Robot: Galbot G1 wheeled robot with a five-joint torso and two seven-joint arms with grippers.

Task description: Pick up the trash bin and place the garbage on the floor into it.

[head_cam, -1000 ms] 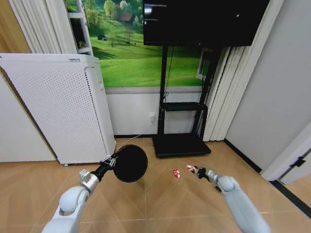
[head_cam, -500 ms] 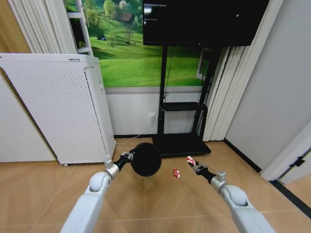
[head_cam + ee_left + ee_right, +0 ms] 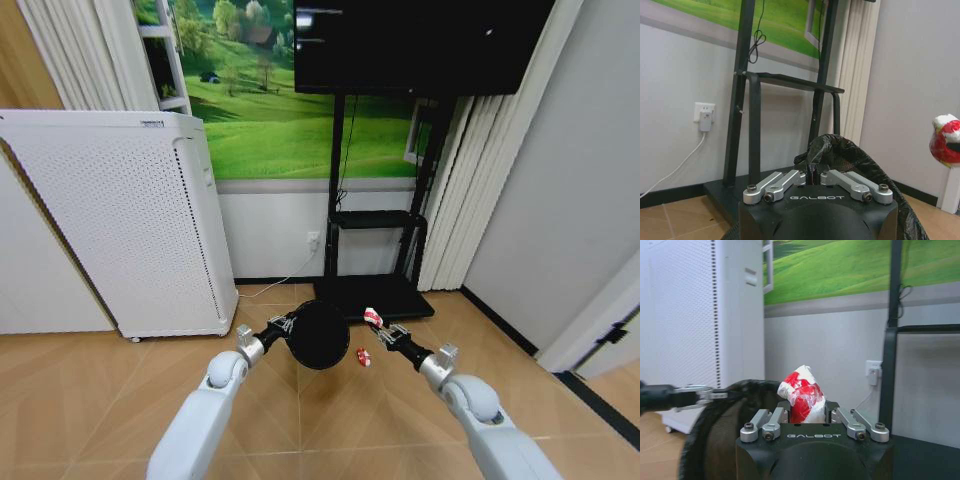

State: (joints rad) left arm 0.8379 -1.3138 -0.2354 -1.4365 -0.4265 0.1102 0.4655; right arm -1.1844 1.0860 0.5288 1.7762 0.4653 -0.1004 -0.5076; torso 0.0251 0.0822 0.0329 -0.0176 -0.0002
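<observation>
The left gripper (image 3: pixel 287 325) clamped the bin (image 3: pixel 320 335) rim; the right gripper (image 3: pixel 383 334) pinched a scrap (image 3: pixel 373 318) beside it. Released early, it would likely miss.

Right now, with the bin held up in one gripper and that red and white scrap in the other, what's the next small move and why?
Probably carry the right gripper a little farther toward the trash bin before opening. It is shut on the red-and-white scrap, which sits just beside the bin's rim, not over its mouth. The left gripper holds the bin raised off the floor.

White cabinet (image 3: pixel 120 220) left; black TV stand (image 3: pixel 372 290) beside curtain (image 3: pixel 470 190).
</observation>
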